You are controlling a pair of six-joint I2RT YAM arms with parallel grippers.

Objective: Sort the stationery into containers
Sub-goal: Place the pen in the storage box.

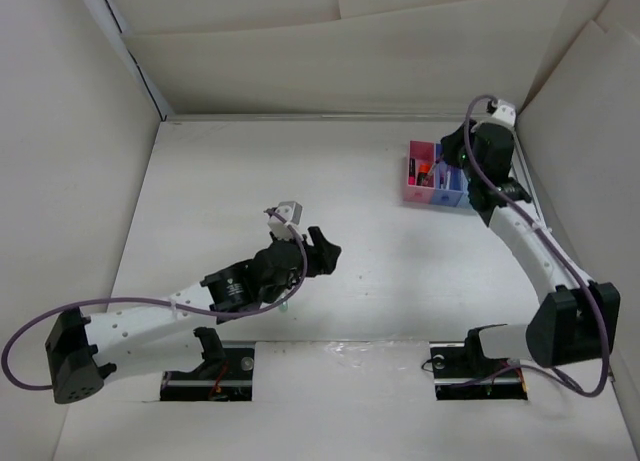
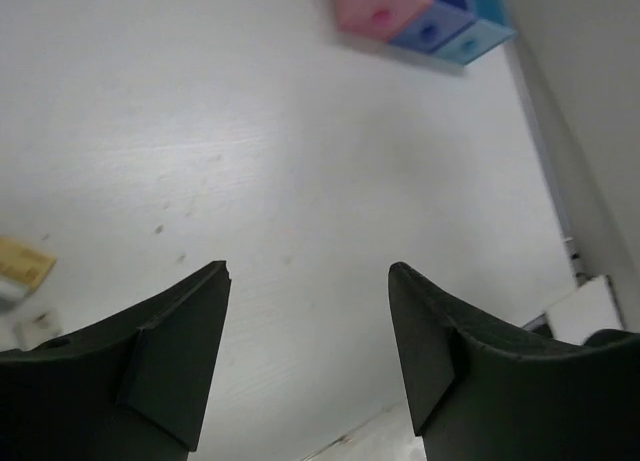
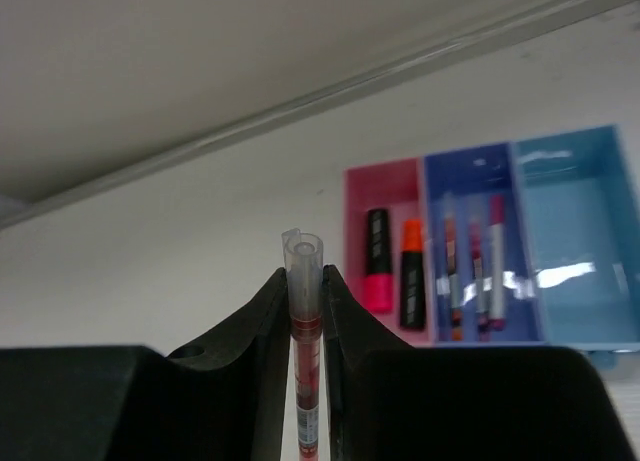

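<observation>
In the top view, the left arm (image 1: 150, 321) is seen stretched low over the near part of the table (image 1: 400, 271). The left gripper (image 1: 324, 249) is held above bare table near the middle. How far its fingers are parted cannot be told from here. The right arm (image 1: 530, 251) is extended toward the far right corner, where its wrist is held over the row of joined bins (image 1: 420, 181). Its fingers are hidden beneath the wrist in this view.

In the left wrist view, the two fingers (image 2: 180, 361) are shown spread wide, with only bare table between them. The pink bin (image 2: 372, 6), the darker blue bin (image 2: 432, 26) and the light blue bin (image 2: 475, 43) are seen at the top edge, well apart from the gripper. A beige eraser (image 2: 22, 264) lies on the table at the left edge.

In the right wrist view, the right gripper (image 3: 303, 281) is shown pinched on a thin red pen (image 3: 305, 361). The pen is held lengthwise between the fingers, and its clear cap juts past the fingertips. Beyond it, a pink-capped highlighter (image 3: 376, 261) and an orange-capped highlighter (image 3: 411, 276) lie side by side in the pink bin. Three pens (image 3: 471, 271) lie in the darker blue bin, with the light blue bin joined on its right.
</observation>
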